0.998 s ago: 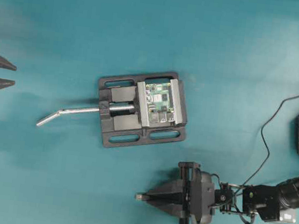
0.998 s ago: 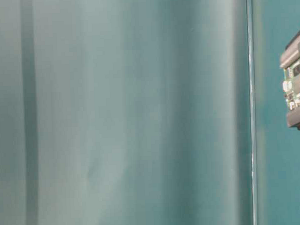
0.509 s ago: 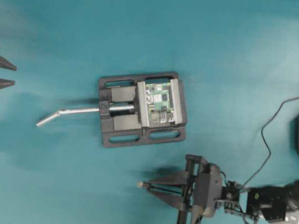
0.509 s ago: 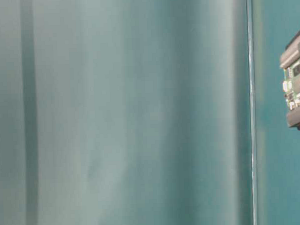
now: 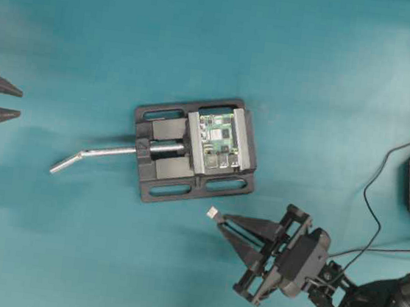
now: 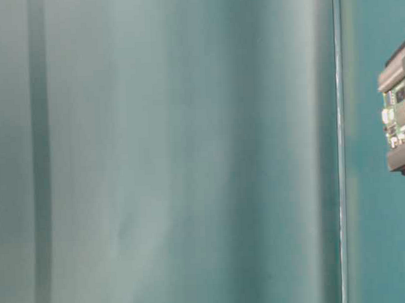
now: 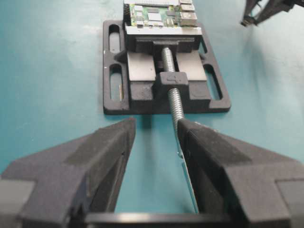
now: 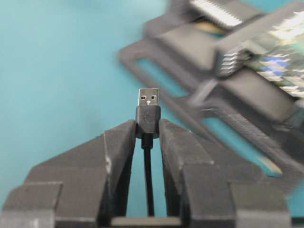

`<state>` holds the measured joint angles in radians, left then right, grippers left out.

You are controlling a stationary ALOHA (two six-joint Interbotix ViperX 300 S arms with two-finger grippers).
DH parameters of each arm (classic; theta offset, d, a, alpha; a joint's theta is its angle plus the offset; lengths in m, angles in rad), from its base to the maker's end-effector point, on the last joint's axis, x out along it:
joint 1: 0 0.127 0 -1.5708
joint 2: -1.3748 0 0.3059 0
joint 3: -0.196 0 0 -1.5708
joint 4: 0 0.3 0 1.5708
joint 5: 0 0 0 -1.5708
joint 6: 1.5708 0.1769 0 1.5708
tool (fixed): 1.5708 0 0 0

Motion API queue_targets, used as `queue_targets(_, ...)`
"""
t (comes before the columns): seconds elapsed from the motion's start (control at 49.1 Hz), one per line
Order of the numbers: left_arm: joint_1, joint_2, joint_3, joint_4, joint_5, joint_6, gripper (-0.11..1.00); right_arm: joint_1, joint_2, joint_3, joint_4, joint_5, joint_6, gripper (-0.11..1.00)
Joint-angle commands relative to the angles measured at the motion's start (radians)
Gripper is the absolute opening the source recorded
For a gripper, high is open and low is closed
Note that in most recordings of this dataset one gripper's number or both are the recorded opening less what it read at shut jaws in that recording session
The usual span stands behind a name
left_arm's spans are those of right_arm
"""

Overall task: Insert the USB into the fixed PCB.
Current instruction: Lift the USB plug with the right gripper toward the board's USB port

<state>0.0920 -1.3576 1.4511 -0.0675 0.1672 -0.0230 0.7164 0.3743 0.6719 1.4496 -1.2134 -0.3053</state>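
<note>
**Plug in hand, board not yet reached**

Nearest the right pincer (image 8: 147, 127) is the plug (image 8: 148, 113) itself: the two fingers are closed snugly on its dark body, the metal tip sticking straight out beyond the fingertips and the thin cable (image 8: 147, 175) trailing back between them toward the wrist. So the plug's long axis runs along the pincer's own line, tip leading.

Just ahead of that tip, and off to one side, lies the black vise (image 5: 158, 190), with the green board (image 5: 218, 139) clamped between its grey metal faces. From overhead the tip (image 5: 212, 214) sits near the vise's edge but apart from it, aimed slantwise past the board's corner, not squarely at it.

I'd call this the carrying stage: grasp made, approach under way, insertion not begun. The next move seems to need the wrist turned until the tip faces the socket on the board's edge, then a straight, level push.

Farthest off, beyond the vise's bent silver handle (image 5: 93, 156), the left pincer (image 7: 154, 142) waits, fingers parted and holding nothing.
</note>
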Motion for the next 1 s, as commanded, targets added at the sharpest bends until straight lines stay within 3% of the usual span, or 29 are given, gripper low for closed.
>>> queue_targets(0.0,0.000,0.008,-0.017,0.005,-0.005,-0.005,0.53,0.011,-0.023,-0.034,0.077,-0.044,-0.020,0.21)
queue_targets(0.143,0.000,0.008,-0.017,0.005,-0.005,-0.005,0.53,0.021,0.005,-0.084,0.184,-0.100,-0.028,0.21)
queue_targets(0.285,-0.002,0.008,-0.017,0.005,-0.005,-0.005,0.53,0.029,0.051,-0.164,0.336,-0.189,-0.041,0.21)
queue_targets(0.387,-0.002,0.008,-0.015,0.005,-0.005,-0.005,0.53,0.029,0.074,-0.209,0.402,-0.235,-0.052,0.21)
queue_targets(0.632,-0.002,0.008,-0.017,0.003,-0.005,-0.005,0.53,0.020,0.091,-0.252,0.449,-0.273,-0.054,0.21)
queue_targets(0.835,-0.002,0.008,-0.017,0.005,-0.005,-0.005,0.53,-0.014,0.118,-0.330,0.560,-0.307,-0.054,0.21)
queue_targets(0.978,-0.002,0.008,-0.017,0.005,-0.005,-0.005,0.53,-0.028,0.152,-0.379,0.577,-0.342,-0.054,0.21)
